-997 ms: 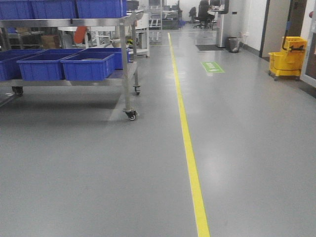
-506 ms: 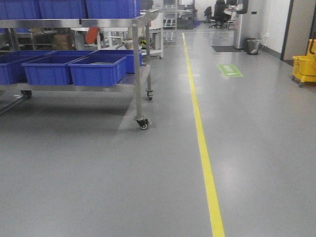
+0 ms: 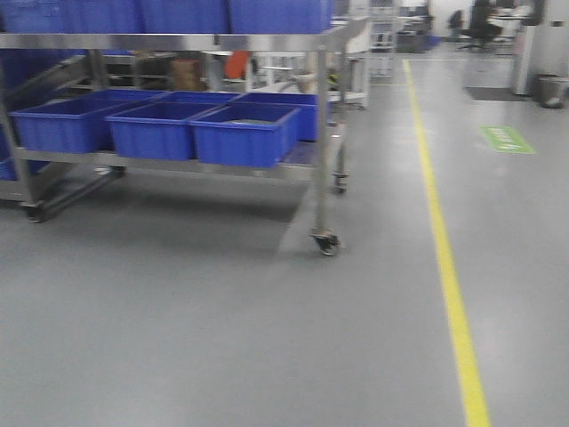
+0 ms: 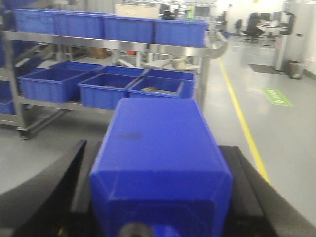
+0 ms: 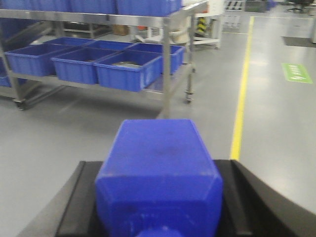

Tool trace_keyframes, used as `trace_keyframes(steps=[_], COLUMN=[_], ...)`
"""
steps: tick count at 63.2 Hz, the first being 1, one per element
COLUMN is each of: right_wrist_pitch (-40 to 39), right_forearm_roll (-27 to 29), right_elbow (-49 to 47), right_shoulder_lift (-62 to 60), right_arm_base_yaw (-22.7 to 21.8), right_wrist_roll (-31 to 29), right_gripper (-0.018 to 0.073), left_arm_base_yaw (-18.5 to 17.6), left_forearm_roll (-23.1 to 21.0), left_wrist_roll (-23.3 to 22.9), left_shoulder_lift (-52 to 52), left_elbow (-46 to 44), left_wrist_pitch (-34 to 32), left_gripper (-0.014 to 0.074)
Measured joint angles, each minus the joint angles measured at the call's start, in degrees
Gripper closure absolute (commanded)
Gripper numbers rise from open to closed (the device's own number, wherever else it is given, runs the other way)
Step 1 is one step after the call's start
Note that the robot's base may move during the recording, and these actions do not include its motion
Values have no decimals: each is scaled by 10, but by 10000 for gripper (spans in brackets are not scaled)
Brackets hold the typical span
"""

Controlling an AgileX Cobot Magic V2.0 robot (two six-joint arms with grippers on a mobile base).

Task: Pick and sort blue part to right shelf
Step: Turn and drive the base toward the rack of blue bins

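The blue part [image 5: 158, 173] sits clamped between the right fingers [image 5: 76, 207]. They close on its two long flat sides, its body running forward past their tips and its cap end back toward the wrist. The left fingers [image 4: 54, 192] are closed the same way on a second blue block [image 4: 160, 163].

The blue part looks like stiff moulded plastic, probably hollow and light, with smooth, slightly glossy faces that could slide under a loose pinch. The broad flat sides where the fingers sit now seem the best hold. The sloped shoulders near the cap would likely let the pads creep off.

Much is uncertain. Both caps are cut off at the bottom edge of the wrist views, so which block is the tall narrow one is a judgement, not a certainty. The surfaces where the pads meet the plastic are hidden by the blocks, so how deep the grip goes cannot be seen. All views are blurred.

The right shelf [image 3: 178, 41], with its blue bins [image 3: 244, 133], stands well beyond the fingertips and off to their left. What the bins hold cannot be made out.
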Motion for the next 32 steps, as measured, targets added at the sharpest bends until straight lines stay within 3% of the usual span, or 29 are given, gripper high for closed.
trace_keyframes(steps=[32], right_wrist_pitch=[1], right_forearm_roll=[-1], right_elbow=[0], right_shoulder_lift=[0], right_arm_base_yaw=[0], right_wrist_roll=[0], right_gripper=[112], left_arm_base_yaw=[0], left_forearm_roll=[0], left_wrist_roll=[0], left_shoulder_lift=[0], left_elbow=[0], left_wrist_pitch=[0], left_gripper=[316])
